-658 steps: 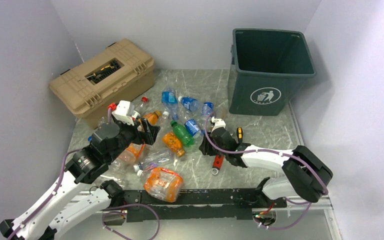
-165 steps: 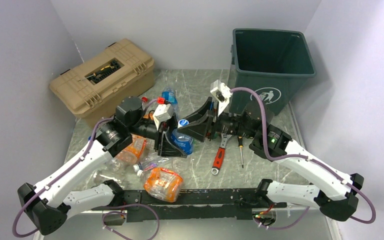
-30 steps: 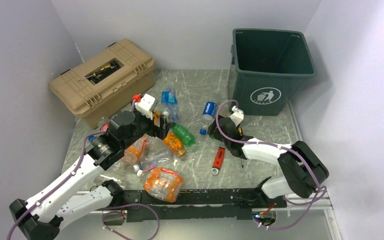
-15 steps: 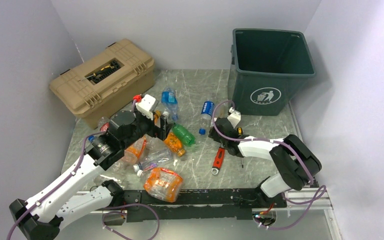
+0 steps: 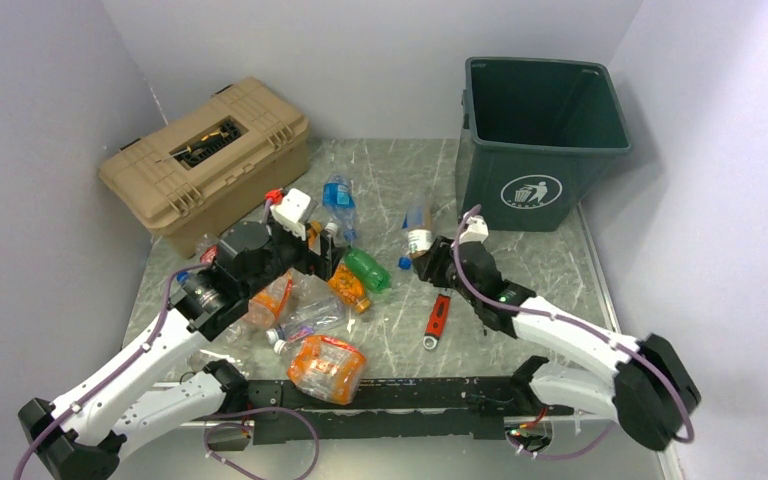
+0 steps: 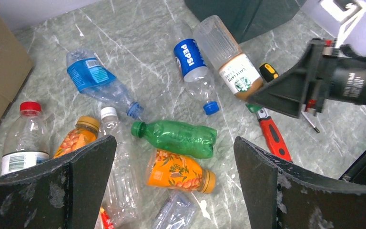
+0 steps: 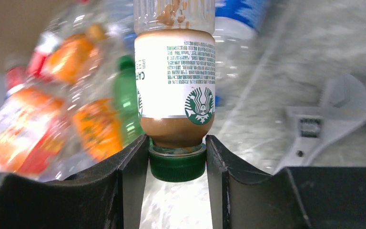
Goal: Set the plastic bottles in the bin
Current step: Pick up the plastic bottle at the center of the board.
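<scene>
Starbucks coffee bottle is pinched at the cap end between the fingers of the right hand. It is tilted, near mid-worktop, in front-left of the dark green bin. Can't tell if it's fully lifted clear. Step looks like: grasp made, carry pending. Next move calls for bringing it left to the left hand, which takes hold of its other end; the narrow cap grip may let it swing. Left hand is spread wide, holding nothing, and hovers over the green bottle, Pepsi bottle and orange bottle.

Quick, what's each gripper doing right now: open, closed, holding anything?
Left gripper: open, holding nothing.
Right gripper: closed on the Starbucks coffee bottle, fingers at its green cap.
</scene>
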Available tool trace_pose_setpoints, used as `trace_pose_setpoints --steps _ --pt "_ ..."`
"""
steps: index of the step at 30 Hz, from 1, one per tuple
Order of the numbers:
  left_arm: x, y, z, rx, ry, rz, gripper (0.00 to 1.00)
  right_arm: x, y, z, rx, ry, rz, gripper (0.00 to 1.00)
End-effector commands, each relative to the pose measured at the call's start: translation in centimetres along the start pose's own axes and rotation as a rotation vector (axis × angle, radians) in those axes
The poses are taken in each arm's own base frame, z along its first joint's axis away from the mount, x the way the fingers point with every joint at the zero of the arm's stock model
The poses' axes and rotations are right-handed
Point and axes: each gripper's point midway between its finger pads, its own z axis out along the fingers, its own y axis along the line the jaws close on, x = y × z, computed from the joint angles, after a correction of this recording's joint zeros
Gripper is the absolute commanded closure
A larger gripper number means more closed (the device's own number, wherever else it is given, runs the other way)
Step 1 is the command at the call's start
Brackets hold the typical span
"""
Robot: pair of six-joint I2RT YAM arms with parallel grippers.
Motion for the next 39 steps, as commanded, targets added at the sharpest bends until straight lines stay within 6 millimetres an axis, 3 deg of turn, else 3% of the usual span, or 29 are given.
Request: trace_pose_setpoints --steps 1,6,9,14,21,25,29,39 --pt "-4.2 -1.7 -1.1 0.083 -0.151 -0.033 0.0 1.1 5.3 -4.8 -0.343 0.095 -0.244 1.0" --pt "-5.9 -5.5 -2.9 0.312 -0.228 -0.106 0.01 2.1 9.3 -11.5 -0.672 0.094 -0.363 1.0" --pt "-6.9 -7.7 -3.4 0.468 -0.223 -0.173 0.0 2.6 10.5 -14.1 -0.789 0.081 -0.409 1.0" --pt "-7.8 -9.3 -3.6 0.598 -0.143 -0.152 0.01 3.0 11.6 -15.9 -0.84 0.132 -0.461 1.0" --pt "-9.3 -10.7 -8.3 0.723 -0.068 0.19 0.0 2.5 11.6 -17.0 -0.753 0.281 -0.474 1.0" --pt "-6.2 -12.0 -9.3 0.839 -0.032 0.407 0.03 2.2 11.7 -18.7 -0.742 0.363 -0.489 1.0" --pt "-3.2 -11.2 -8.1 0.818 -0.011 0.632 0.03 0.8 12.7 -21.1 -0.783 0.401 -0.517 1.0" --pt "-1.8 -12.1 -6.2 0.825 0.044 0.903 0.03 -0.1 12.5 -21.8 -0.698 0.515 -0.595 1.0"
